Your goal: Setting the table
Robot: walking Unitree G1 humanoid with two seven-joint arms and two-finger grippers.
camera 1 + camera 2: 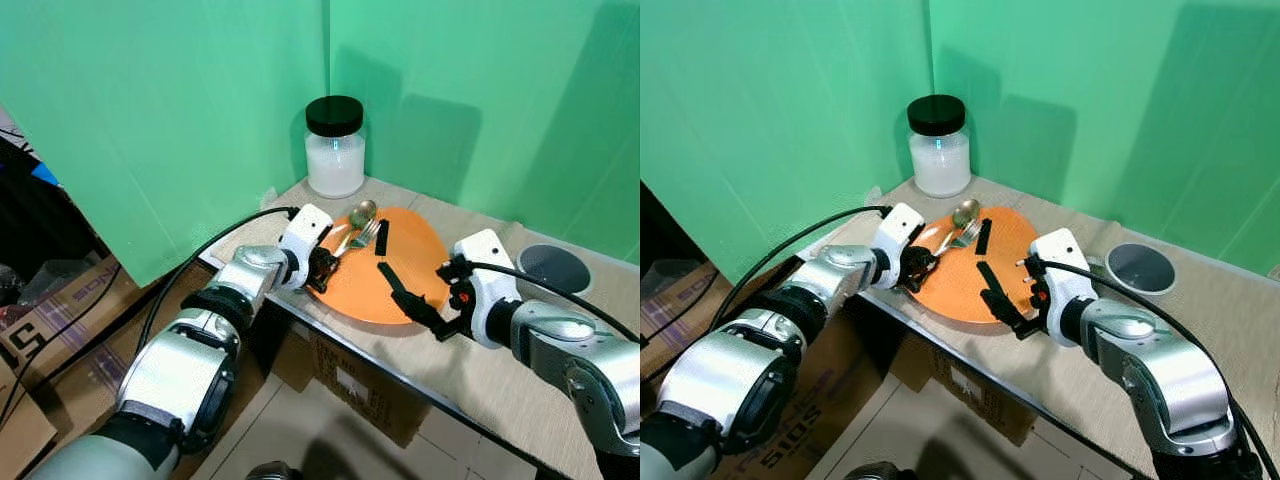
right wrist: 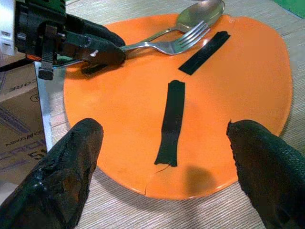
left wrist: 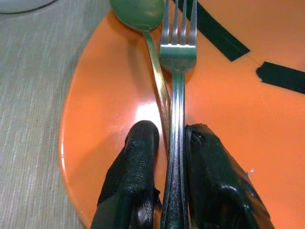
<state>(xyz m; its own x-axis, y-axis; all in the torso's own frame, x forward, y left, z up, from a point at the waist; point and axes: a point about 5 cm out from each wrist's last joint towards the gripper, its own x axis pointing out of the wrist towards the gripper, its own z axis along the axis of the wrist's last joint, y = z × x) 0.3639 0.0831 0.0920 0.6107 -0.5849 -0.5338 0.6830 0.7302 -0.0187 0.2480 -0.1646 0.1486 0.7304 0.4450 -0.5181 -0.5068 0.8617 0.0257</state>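
Right pincer (image 1: 1002,306), lower centre of the frame, hangs spread wide over the near rim of the round orange plate (image 1: 400,290). Left pincer (image 3: 167,148) pinches the silver fork (image 3: 177,86) and spoon (image 3: 143,19) handles on the plate, on the pale desk (image 1: 470,370). Farther back stands a black-lidded white jar (image 1: 335,145).

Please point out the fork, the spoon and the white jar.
fork (image 3: 177,57), left wrist view, on its head below the tines.
spoon (image 3: 138,13), left wrist view, on its bowl.
white jar (image 1: 335,165), left eye view, on its glass body.
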